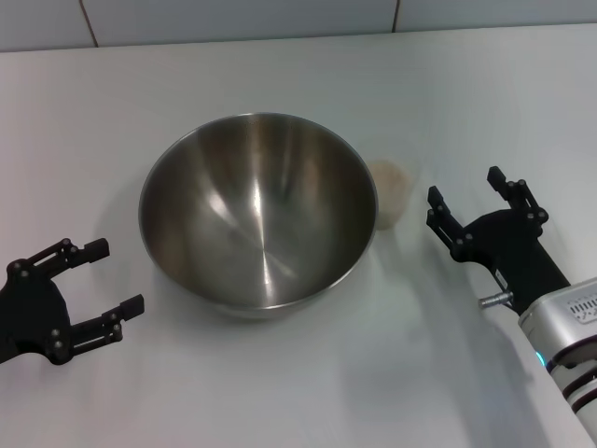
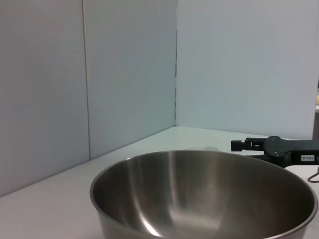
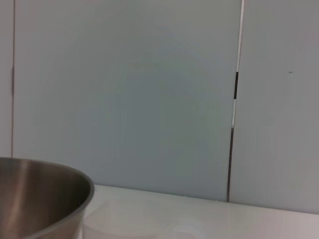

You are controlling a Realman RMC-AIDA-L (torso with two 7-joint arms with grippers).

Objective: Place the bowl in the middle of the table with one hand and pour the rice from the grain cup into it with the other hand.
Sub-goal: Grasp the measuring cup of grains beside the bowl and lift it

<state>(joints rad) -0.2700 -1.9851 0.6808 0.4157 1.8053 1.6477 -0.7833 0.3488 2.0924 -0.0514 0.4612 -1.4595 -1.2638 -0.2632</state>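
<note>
Left end effector (image 1: 103, 291) sits nearest me at the worktop's near-left corner, fingers spread wide, holding nothing, just clear of the bowl. Right end effector (image 1: 480, 207) is on the opposite side, also wide and empty, its fingers pointing toward the grain cup. I count two end effectors, one bowl, one cup.

Bowl (image 1: 259, 210): large, deep, round stainless steel, brushed shiny interior with bright streaks, nothing inside that I can see. It stands upright near the middle of the white worktop (image 1: 280, 392).

Grain cup (image 1: 390, 192): small clear plastic, upright, just beside the bowl's right rim, holding pale off-white rice (image 1: 388, 175).

White wall panels behind. Small label on the right end effector in the left wrist view; I cannot read it.
</note>
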